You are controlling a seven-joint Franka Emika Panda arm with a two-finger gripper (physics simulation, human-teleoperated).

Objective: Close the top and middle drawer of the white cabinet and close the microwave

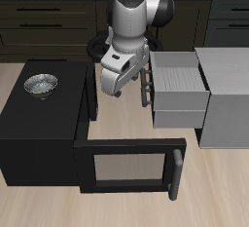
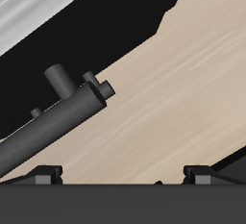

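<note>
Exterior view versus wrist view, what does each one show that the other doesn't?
Only the exterior view shows the arm, the white cabinet with a drawer pulled out, the microwave with its door swung open, and a bowl on top of it. Only the wrist view shows the tool's fingertips up close, beside a dark bar handle. Both show the wooden table.

Exterior: high front view, whole table. Wrist: close on drawer handle (image 2: 58, 122); shared: wood tabletop (image 1: 126, 124).
</note>
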